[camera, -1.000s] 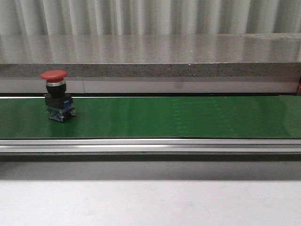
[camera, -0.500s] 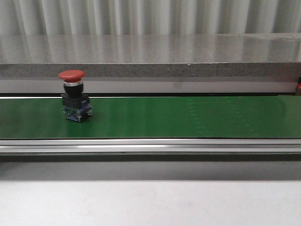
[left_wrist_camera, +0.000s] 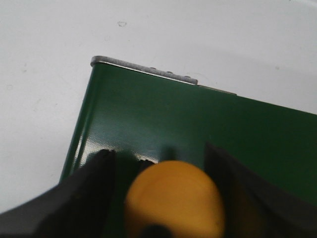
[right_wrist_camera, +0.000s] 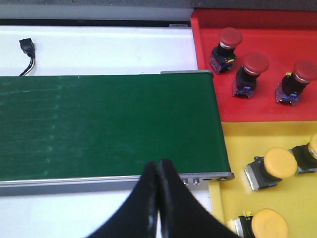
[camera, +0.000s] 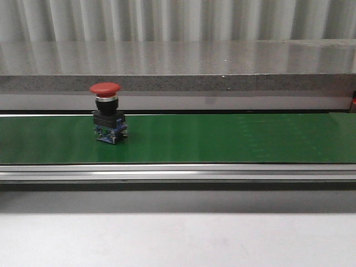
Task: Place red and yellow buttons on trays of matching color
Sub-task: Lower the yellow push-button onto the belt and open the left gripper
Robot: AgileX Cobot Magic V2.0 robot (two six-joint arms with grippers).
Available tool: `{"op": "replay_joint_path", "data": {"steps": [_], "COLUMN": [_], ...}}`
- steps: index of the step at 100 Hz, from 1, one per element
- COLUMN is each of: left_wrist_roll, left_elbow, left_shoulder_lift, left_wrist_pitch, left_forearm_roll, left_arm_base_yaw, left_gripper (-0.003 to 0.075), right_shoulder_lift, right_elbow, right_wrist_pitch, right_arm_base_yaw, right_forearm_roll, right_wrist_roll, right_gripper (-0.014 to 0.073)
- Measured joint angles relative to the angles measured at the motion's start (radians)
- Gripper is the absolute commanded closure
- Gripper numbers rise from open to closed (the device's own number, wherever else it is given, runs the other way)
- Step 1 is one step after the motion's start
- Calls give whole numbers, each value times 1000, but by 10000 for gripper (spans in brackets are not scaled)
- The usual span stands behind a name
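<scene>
Green conveyor belt [camera: 222,139] running left to right across the front view, between a grey ledge behind and a white tabletop [camera: 178,239] in front. At its right-hand end, seen only in the right wrist view, stand the red tray [right_wrist_camera: 257,29] and the yellow tray [right_wrist_camera: 277,134], side by side and just beyond the belt's end plate; the red tray holds three red buttons, the yellow tray at least three yellow ones.

Red button [camera: 107,120], upright on its black and blue base, mushroom cap uppermost, standing on the left part of the belt and well apart from both trays. Its long axis is vertical.

Right gripper [right_wrist_camera: 158,171], fingers pressed together with nothing between them, poised over the near edge of the belt's right end, beside the trays. The stretch of belt below it is bare, so the red button lies far to its left along the belt line. As judged from this layout, the right arm is the one placed to lift the button once it arrives, and the red tray is the nearer-reached target behind the yellow.

Left gripper [left_wrist_camera: 163,163], at the belt's opposite end, jaws spread on either side of a yellow button [left_wrist_camera: 174,198]; whether the pads touch the cap cannot be told
</scene>
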Motion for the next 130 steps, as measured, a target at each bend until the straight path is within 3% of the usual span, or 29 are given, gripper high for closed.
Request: {"op": "replay_joint_path", "data": {"steps": [8,41,67,92,113,130], "left_wrist_roll": [0,16,31,43,45,45], "left_elbow": [0,-8,-8,24,138,236], "left_shoulder_lift": [4,-20,-167,-356,-543,-685], "left_wrist_pitch": [4,6,-3,19,19,22], "left_forearm_roll": [0,2,3,21,29,29], "left_arm_base_yaw": [0,-42,-119,-123,-123,-123], "left_gripper": [108,110,111,120,225,424], "right_shoulder_lift": [0,0,0,0,0,0], "right_elbow": [0,0,0,0,0,0], "right_wrist_pitch": [0,0,0,0,0,0], "right_arm_base_yaw": [0,0,0,0,0,0], "right_forearm_roll": [0,0,0,0,0,0], "right_wrist_roll": [0,0,0,0,0,0], "right_gripper": [661,661,661,661,661,661]}}
